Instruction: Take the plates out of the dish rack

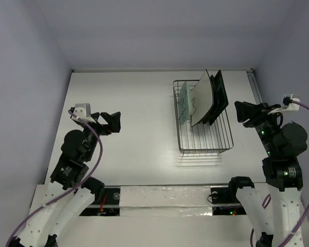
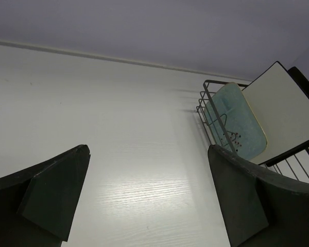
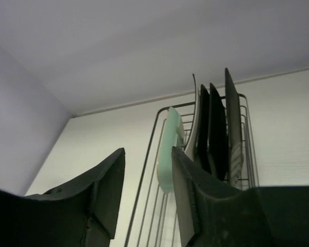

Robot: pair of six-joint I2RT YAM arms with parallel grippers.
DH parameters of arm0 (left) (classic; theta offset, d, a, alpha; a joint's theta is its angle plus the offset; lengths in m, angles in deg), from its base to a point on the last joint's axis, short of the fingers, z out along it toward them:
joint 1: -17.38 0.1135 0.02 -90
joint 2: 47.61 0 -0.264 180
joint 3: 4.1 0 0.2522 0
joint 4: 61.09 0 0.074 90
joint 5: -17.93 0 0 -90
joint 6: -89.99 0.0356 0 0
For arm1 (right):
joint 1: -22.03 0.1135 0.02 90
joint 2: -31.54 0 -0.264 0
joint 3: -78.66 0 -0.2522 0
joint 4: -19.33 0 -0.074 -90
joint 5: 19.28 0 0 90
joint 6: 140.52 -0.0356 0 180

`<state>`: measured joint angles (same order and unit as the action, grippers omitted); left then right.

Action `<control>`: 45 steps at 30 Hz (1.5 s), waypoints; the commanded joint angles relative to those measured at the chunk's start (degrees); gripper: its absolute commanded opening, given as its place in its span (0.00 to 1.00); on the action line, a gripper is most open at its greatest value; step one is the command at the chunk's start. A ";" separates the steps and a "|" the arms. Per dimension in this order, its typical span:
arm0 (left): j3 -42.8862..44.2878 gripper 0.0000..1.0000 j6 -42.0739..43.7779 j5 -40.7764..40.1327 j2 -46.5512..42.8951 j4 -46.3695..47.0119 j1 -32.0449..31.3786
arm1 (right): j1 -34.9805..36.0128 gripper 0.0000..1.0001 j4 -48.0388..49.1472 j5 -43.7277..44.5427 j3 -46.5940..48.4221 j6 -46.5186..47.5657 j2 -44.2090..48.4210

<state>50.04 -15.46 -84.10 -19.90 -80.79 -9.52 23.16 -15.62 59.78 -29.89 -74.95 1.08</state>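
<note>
- Plates stand on edge at the far end of the rack, which sits on the table right of centre in the top view. Every plate we see is inside it, so we judge none unloaded yet.
- Left gripper hovers well apart from the rack, and the right gripper is near its right side.
- From the left wrist, we see those jaws wide apart and empty. The mint plate leans in front of the white plate.
- From the right wrist, we see the jaws partly apart on nothing, facing the plate edges. The dark plates sit close together.
- We would pinch one plate by its top rim, lift it straight up clear of the rack, and not nudge its neighbours.
</note>
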 commanded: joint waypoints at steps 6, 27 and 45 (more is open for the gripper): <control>1.90 0.81 1.56 0.17 -0.98 0.57 -0.09 | -0.33 0.00 -1.66 3.91 4.27 1.92 -3.55; -1.09 0.00 1.20 0.17 1.39 -2.06 -0.09 | 15.39 0.57 -3.42 22.62 16.13 8.52 -38.16; -1.62 0.21 0.68 0.17 -0.81 -2.24 -0.09 | 16.45 0.39 -3.33 26.67 17.46 8.61 -47.76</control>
<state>48.73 -14.69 -84.10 -20.32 -84.83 -9.52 38.70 -19.95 85.22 -13.76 -66.75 -46.19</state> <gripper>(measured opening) 0.208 0.408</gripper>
